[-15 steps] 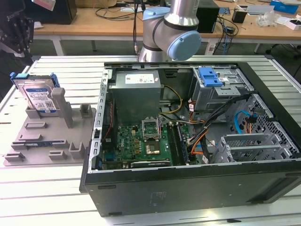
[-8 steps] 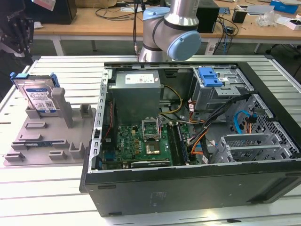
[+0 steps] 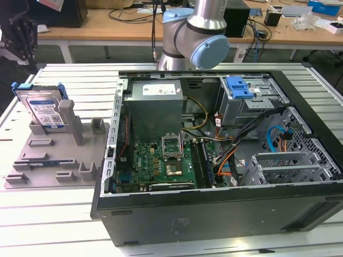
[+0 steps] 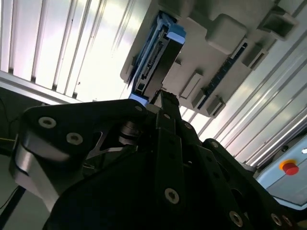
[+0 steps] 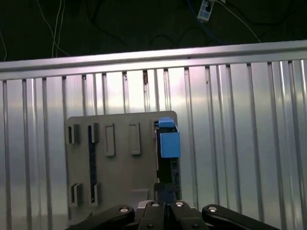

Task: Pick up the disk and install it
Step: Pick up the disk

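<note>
First wrist view: line your gripper (image 5: 165,203) squarely over the upright disk (image 5: 169,143); it's clenched, and empty.

Disk (image 3: 44,110): silver, white-blue label, blue carrier; upright on edge in grey fixture (image 3: 51,153).

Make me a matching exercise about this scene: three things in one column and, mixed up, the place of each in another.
Things:
1 disk
2 blue bracket
3 green circuit board

Places:
a flat inside the computer case
b upright in the grey tray
c on top of the metal drive cage

Pairs: 1-b, 2-c, 3-a.
</note>
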